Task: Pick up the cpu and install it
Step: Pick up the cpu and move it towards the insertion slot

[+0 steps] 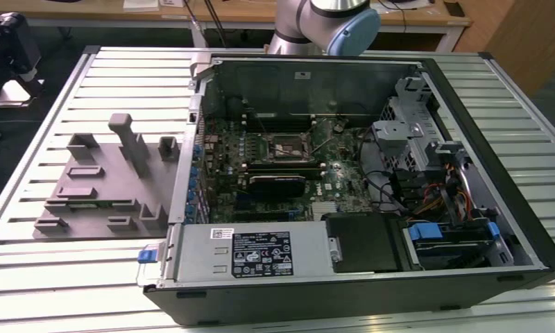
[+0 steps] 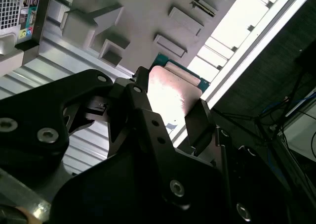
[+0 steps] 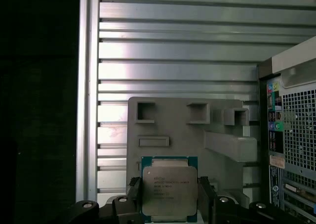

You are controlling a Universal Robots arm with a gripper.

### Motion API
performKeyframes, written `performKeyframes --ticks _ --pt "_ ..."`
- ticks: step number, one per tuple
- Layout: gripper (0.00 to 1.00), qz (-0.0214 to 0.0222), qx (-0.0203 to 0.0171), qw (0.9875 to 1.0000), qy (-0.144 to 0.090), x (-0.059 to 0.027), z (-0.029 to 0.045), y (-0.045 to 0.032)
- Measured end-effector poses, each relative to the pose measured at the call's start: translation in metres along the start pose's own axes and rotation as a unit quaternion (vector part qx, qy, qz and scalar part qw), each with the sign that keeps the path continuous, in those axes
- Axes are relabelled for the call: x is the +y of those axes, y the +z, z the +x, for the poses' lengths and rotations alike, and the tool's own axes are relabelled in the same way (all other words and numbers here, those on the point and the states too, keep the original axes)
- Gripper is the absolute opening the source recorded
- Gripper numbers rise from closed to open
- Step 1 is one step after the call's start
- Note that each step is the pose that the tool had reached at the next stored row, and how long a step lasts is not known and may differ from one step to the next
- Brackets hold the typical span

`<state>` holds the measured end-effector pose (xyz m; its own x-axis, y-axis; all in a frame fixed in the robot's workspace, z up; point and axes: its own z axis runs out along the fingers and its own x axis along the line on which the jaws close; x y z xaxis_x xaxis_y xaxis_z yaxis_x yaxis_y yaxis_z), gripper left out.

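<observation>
The cpu (image 3: 169,187) is a flat square chip with a silvery top plate and a green rim. It sits between the two black fingers (image 3: 135,194) of my gripper (image 3: 169,200), which press on its opposite edges. In the second wrist view the cpu (image 2: 174,88) glows pale under reflected light, and the gripper (image 2: 170,105) is shut on it. Chip and gripper hang high above the grey fixture tray (image 3: 187,132). The black-framed motherboard socket (image 1: 287,147) lies inside the open computer case (image 1: 463,83). The arm's base (image 1: 324,21) rises behind the case.
The grey fixture tray (image 1: 102,184) with raised posts and pockets lies on the slatted metal table (image 1: 37,277), at the exterior view's left of the case. The case's perforated back panel (image 3: 294,135) borders the tray. A power supply (image 1: 250,253) and drive cage (image 1: 416,132) crowd the case interior.
</observation>
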<state>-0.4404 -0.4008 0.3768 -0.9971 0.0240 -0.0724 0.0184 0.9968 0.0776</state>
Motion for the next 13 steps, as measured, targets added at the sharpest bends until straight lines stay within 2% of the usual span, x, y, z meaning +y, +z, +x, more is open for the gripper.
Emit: performKeyframes --ticks 7,13 --pt "0.54 0.0001 0.0001 1.0000 0.000 0.0002 -0.0003 -0.0003" --pt "0.54 0.0001 0.0001 1.0000 0.000 0.0002 -0.0045 0.0001"
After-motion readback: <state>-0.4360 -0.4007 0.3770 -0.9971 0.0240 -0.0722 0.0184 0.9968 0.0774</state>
